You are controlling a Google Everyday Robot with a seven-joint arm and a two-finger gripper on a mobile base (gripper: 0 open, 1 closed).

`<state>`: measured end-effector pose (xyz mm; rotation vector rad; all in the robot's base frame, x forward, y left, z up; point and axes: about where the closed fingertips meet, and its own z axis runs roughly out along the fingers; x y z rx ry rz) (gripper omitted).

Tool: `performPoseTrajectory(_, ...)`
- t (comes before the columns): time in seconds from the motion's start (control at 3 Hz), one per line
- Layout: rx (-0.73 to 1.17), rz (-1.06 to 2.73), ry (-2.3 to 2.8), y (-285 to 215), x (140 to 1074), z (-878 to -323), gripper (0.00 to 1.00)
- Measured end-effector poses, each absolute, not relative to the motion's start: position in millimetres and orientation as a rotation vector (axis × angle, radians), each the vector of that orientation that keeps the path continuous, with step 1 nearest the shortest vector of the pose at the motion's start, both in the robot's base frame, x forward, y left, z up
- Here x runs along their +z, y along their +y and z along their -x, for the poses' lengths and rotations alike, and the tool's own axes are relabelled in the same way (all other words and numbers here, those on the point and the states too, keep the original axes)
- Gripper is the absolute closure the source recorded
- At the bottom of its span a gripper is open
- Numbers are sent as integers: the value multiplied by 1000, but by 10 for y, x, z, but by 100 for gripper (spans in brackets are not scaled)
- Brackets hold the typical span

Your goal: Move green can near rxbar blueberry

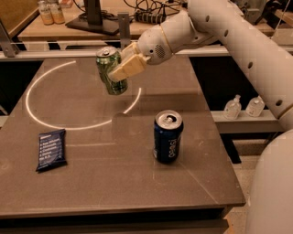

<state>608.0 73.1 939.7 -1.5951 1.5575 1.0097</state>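
My gripper is shut on the green can and holds it tilted in the air above the middle of the dark table. The can has a silver top and pale markings. The rxbar blueberry, a flat navy wrapper with white text, lies flat near the table's left front, well below and left of the can. The white arm reaches in from the upper right.
A dark blue Pepsi can stands upright right of centre on the table. A bright ring of light marks the tabletop. A bench with bottles and cables lies behind. Two small clear bottles sit on a ledge at right.
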Motion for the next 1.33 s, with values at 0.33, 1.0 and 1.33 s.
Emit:
performPoseTrajectory(0.33, 1085, 1653, 1499, 860, 9348, -5848, 100)
performPoseTrajectory(1.0, 1254, 1743, 1340, 1252, 9097, -5171, 100)
performPoseTrajectory(1.33, 1300, 1743, 1327, 1462, 8953, -4897, 84)
